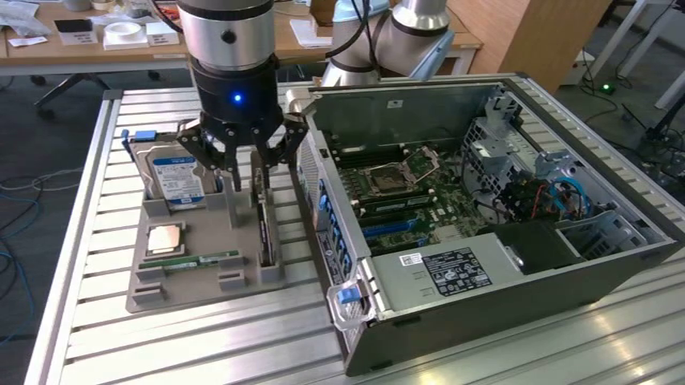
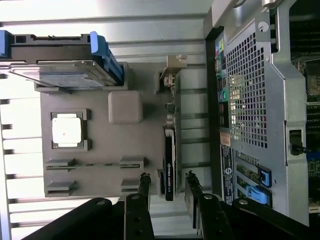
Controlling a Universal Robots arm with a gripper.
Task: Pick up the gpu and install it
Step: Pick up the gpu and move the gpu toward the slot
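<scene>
Two fingers (image 2: 144, 192) of the gripper (image 1: 244, 180) are standing apart, one on either side of the gpu (image 2: 169, 165), with a gap showing on each side and nothing gripped. The gpu is standing on edge in a slot of the grey holder tray (image 1: 192, 285), just beside the open computer case (image 1: 482, 329). A hard drive (image 1: 176, 178) is sitting upright in the same tray.

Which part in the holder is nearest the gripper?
The gpu, standing on edge beside the case, between the open gripper's fingers; hard drive, processor and memory stick sit farther off.
</scene>
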